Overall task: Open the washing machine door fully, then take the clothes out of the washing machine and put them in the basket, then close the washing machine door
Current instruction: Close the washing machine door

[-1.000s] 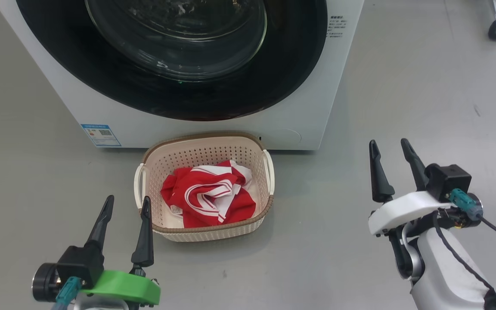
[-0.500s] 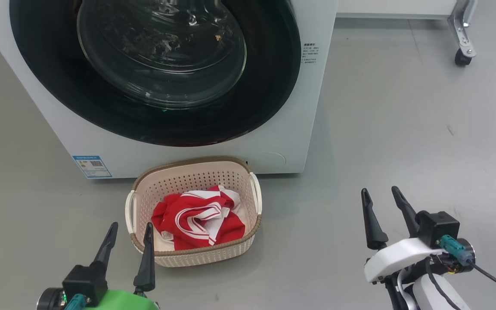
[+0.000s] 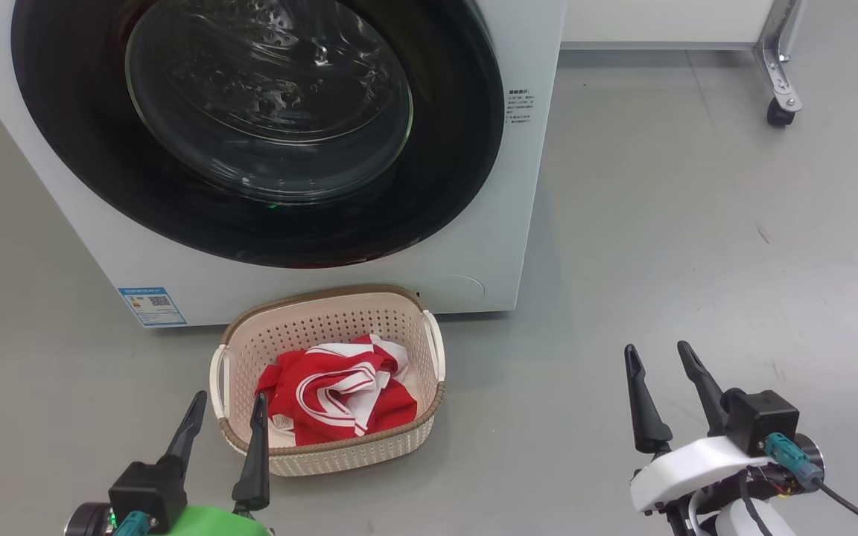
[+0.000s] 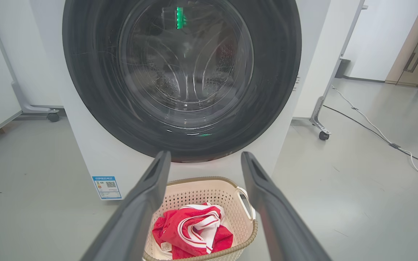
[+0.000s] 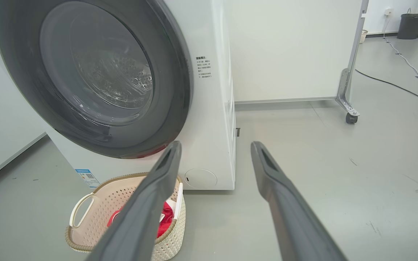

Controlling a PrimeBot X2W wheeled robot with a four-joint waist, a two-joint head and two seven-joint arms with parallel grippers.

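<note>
Red clothes (image 3: 336, 391) lie bunched in basket (image 3: 339, 458), which sits on floor (image 3: 660, 223) just in front of washer (image 3: 474, 246), below door (image 3: 444, 164). Door sits shut against washer front, steel drum visible through glass. Blue label (image 3: 152, 306) at washer's lower left corner. Left gripper (image 3: 229, 397) by basket's near left corner, fingers wide, holding nothing. Right gripper (image 3: 655, 347) well apart to basket's right, over bare floor, fingers wide, empty.

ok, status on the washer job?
Left gripper and right gripper open, empty. Clothes in basket, door looks shut. Nothing in the way.
</note>
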